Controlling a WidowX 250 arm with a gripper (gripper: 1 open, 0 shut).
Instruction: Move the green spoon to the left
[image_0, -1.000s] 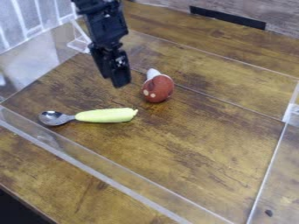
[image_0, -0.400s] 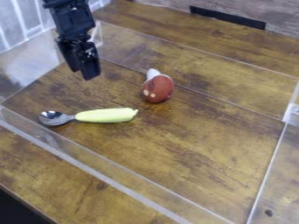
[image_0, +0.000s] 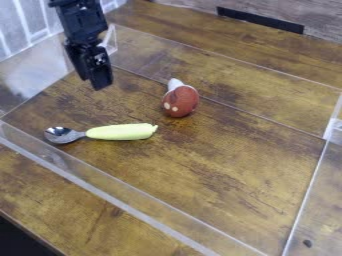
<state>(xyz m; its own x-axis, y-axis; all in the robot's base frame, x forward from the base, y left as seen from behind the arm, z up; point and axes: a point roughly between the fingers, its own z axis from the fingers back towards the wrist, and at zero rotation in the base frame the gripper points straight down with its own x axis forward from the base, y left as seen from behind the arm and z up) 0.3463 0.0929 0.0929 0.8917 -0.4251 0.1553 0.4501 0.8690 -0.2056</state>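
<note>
Where clear walls edge the wooden table (image_0: 227, 150), green spoon (image_0: 104, 132) near front-left rim, pincer (image_0: 98, 78) spread above.

The gripper (image_0: 99, 78) has shifted left across the frame: a second ago it hung just upper left of the reddish-brown rounded object (image_0: 181, 100), and it now stands well to that object's left and slightly higher in the frame. Nearly all of that travel came early in the second; over the last fraction of it the position is practically unaltered.
</note>
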